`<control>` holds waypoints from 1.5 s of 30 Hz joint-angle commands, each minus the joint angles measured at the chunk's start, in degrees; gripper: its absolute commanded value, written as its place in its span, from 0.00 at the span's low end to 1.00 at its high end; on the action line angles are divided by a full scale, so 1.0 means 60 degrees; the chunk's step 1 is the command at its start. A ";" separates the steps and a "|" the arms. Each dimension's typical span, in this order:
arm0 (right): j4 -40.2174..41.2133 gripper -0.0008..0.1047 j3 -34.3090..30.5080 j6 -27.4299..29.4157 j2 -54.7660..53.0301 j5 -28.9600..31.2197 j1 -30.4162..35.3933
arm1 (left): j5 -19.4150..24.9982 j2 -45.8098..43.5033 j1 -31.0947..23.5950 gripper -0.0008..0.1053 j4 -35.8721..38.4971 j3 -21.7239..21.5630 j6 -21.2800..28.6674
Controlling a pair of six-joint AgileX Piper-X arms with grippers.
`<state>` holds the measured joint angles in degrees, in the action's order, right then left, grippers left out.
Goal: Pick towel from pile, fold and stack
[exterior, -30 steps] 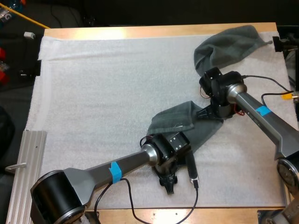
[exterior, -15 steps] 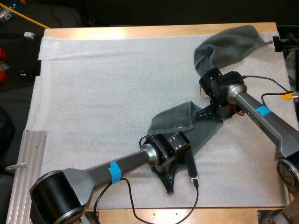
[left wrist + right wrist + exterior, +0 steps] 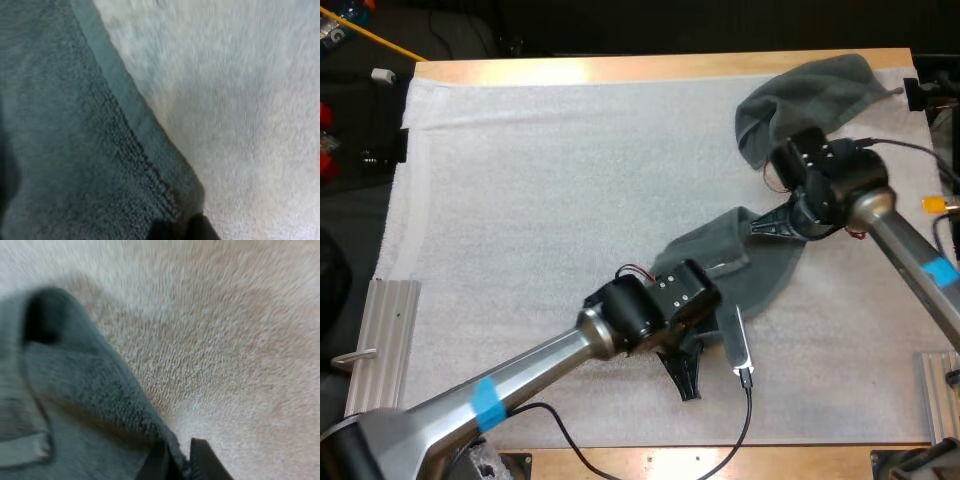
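Note:
A dark grey-green towel (image 3: 760, 275) is held up partly spread over the white mat (image 3: 540, 200), right of centre. My right gripper (image 3: 763, 226) is at its far edge, shut on the towel's hem (image 3: 75, 415), which runs between the fingers (image 3: 202, 457). My left gripper (image 3: 686, 380) is at the towel's near side, its wrist covering part of the cloth. Seen from the left wrist, the towel's corner (image 3: 65, 150) ends at the dark fingertip (image 3: 197, 227), pinched there. A second, crumpled towel (image 3: 810, 95) sits at the mat's far right corner.
A ribbed metal rail (image 3: 380, 340) lies off the mat's left edge, near the front. A black object (image 3: 923, 95) sits at the table's right edge beside the crumpled towel. The left and middle of the mat are bare white cloth.
Both arms have risen. The right gripper moved up with the towel's edge, the left wrist shifted left, and the towel between them is pulled out wider.

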<state>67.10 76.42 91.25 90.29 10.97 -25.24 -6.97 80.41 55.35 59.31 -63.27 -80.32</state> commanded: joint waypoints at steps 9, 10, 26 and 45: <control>0.1111 0.01 0.0018 0.0042 -0.2125 -0.0175 0.0014 | -0.0001 -0.1507 -0.0005 0.01 0.1368 -0.0828 -0.0283; 0.1145 0.01 0.0018 0.0002 -0.2318 -0.0256 -0.0006 | 0.0051 -0.1678 -0.0005 0.01 0.1398 -0.0872 -0.0309; 0.1855 0.01 0.0682 -0.2267 -0.5229 -0.1348 -0.2695 | 0.0848 -0.4114 -0.0005 0.01 0.2657 -0.2471 -0.1309; 0.3565 0.01 0.0955 -0.4171 -0.5294 -0.1687 -0.3298 | 0.0200 -0.5267 -0.0005 0.01 0.3153 -0.2155 -0.1354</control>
<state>87.27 81.74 66.60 58.77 1.47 -44.89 -5.64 48.63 55.35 78.08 -76.78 -88.22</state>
